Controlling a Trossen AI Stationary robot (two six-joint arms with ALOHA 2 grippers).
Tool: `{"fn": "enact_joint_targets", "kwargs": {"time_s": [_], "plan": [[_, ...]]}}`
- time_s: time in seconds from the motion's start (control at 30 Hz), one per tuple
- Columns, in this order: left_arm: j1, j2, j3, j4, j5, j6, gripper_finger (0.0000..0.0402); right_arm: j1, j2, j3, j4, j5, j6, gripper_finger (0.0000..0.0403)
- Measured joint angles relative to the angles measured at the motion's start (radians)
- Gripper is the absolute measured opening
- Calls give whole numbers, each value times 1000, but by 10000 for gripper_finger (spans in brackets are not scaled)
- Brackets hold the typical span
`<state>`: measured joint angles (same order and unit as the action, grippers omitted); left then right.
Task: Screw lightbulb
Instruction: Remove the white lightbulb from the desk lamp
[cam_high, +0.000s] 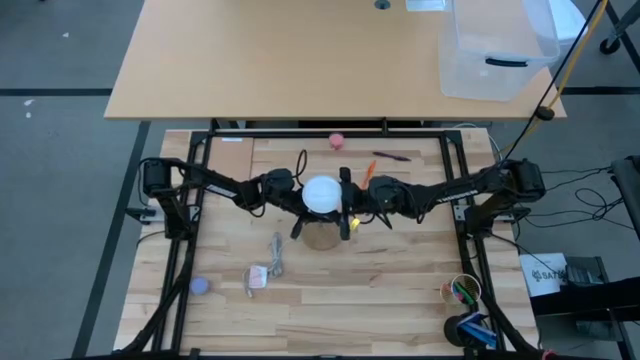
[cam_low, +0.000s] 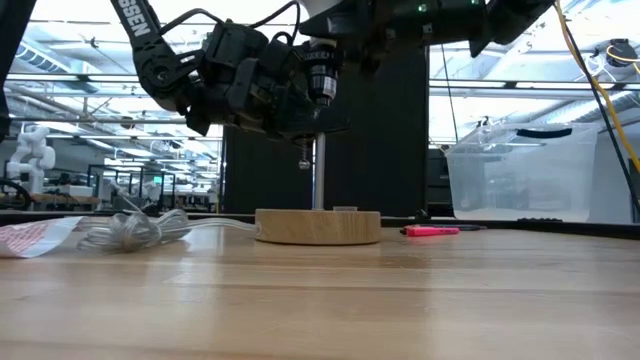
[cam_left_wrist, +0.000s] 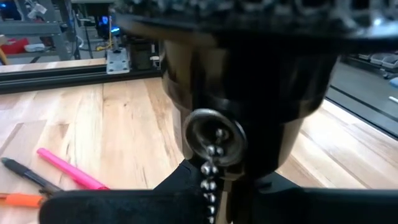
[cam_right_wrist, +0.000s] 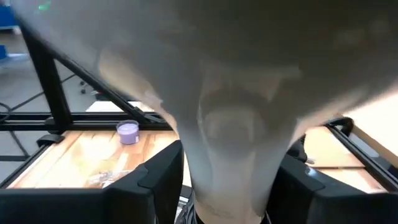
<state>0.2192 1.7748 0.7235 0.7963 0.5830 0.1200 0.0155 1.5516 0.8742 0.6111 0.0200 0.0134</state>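
Observation:
The white lightbulb (cam_high: 322, 194) stands globe up on top of the black socket (cam_low: 320, 78). The socket sits on a thin post (cam_low: 319, 175) rising from the round wooden disc (cam_low: 318, 226). A bead chain (cam_left_wrist: 211, 168) hangs from the socket. My left gripper (cam_high: 296, 205) comes from the table's left and is shut on the post just below the socket. My right gripper (cam_high: 346, 208) comes from the right and is part open around the bulb. In the right wrist view the bulb (cam_right_wrist: 236, 68) fills the picture. In the low view the arms hide the bulb. My left gripper holds the thin post just below the black socket, coming roughly level from the table's left. Its dark fingers (cam_left_wrist: 124, 205) show on either side below the socket. The socket stays upright on its post. My right gripper has the bulb's tapering neck (cam_right_wrist: 233, 162) between its two fingers (cam_right_wrist: 152, 183), below the globe. It comes roughly level from the table's right. The bulb stands upright, globe up, over the socket.
A pink ball (cam_high: 337, 140), a dark pen (cam_high: 392, 155) and an orange marker (cam_high: 368, 170) lie toward the far edge. A coiled cord (cam_high: 275, 255), a small packet (cam_high: 258, 277) and a purple piece (cam_high: 201, 286) lie near left. A cup of pens (cam_high: 462, 291) stands near right.

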Motion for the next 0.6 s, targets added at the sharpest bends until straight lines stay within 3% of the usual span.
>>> {"fn": "enact_joint_targets", "kwargs": {"time_s": [0.47,0.6], "plan": [[-2,1,-2,4,-1,-10,28,194,-131,0,-169,443,-28,286],[-2,1,-2,4,-8,-17,28,272,-138,0,-169,667,-35,289]]}}
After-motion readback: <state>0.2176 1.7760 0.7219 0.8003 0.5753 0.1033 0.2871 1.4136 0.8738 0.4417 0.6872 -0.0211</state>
